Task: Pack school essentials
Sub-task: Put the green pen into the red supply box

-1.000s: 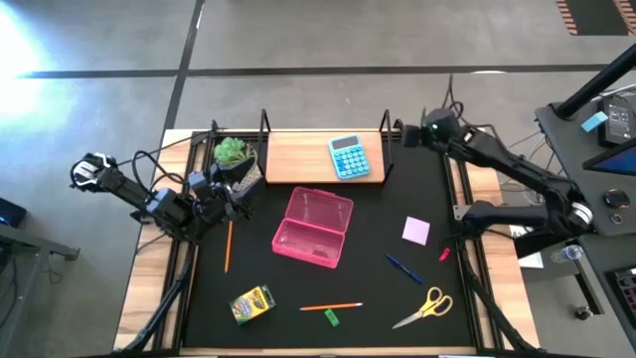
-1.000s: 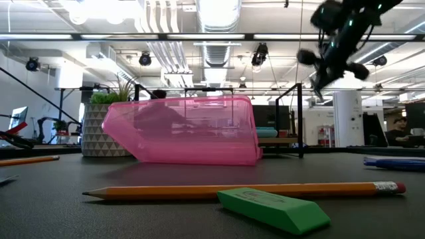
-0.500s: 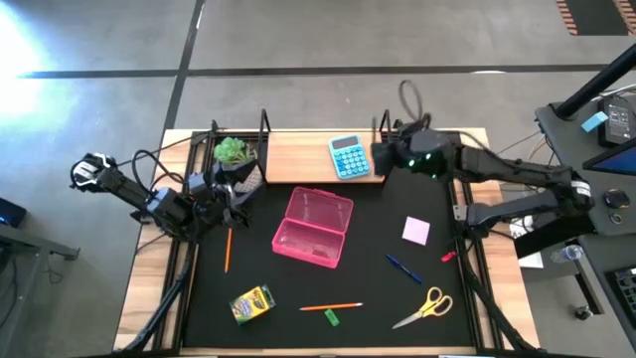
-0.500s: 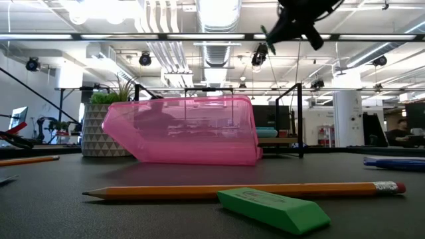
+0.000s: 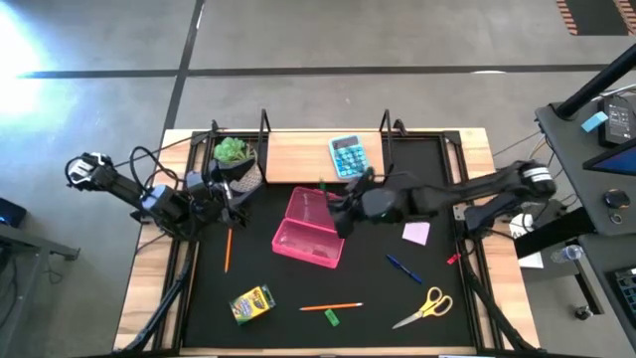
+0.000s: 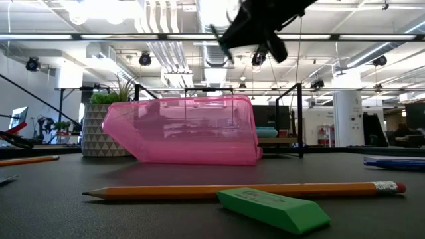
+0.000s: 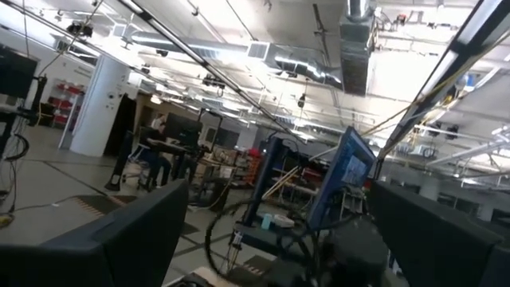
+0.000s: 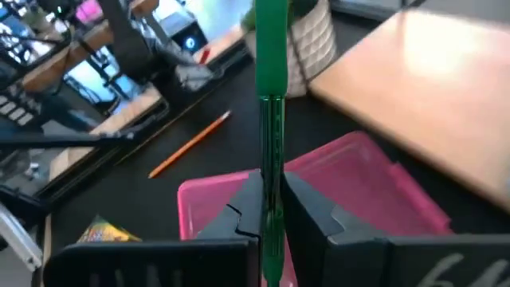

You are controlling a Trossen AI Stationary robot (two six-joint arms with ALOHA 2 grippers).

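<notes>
The right tool (image 5: pixel 343 207) reaches over the middle of the counter (image 5: pixel 417 298) and hangs above the open pink case (image 5: pixel 313 227), its fingers (image 8: pixel 315 211) pressed together on a thin green pen (image 8: pixel 271 119) that stands out straight past the fingertips; in the low view the same tool (image 6: pixel 222 40) shows dark and high above the case (image 6: pixel 186 129), clear of it. The case lies open near the counter's centre, lid and base side by side. The left tool (image 5: pixel 231 199) waits at the counter's left edge, just beside the potted plant (image 5: pixel 234 154), with its fingers spread (its own camera looks out into the room and shows nothing of the counter). One orange pencil (image 5: pixel 228 246) lies lengthwise just in front of that tool, left of the case, and appears in the right wrist view as well (image 8: pixel 191 143). The second pencil (image 5: pixel 331 306) lies crosswise near the front edge, with a small green eraser (image 5: pixel 331 318) just beside it; the low view shows the eraser (image 6: pixel 272 209) in front of the pencil (image 6: pixel 246 191). The crayon box (image 5: pixel 251 303) sits at the front left, well apart from the case. To the right of the case are a purple pad of notes (image 5: pixel 416 231), a blue pen (image 5: pixel 402 268), a small red thing (image 5: pixel 444 255) and, nearer the front, the yellow-handled scissors (image 5: pixel 425 306). The blue calculator (image 5: pixel 348 156) rests on the wooden board (image 5: pixel 298 159) at the back.
</notes>
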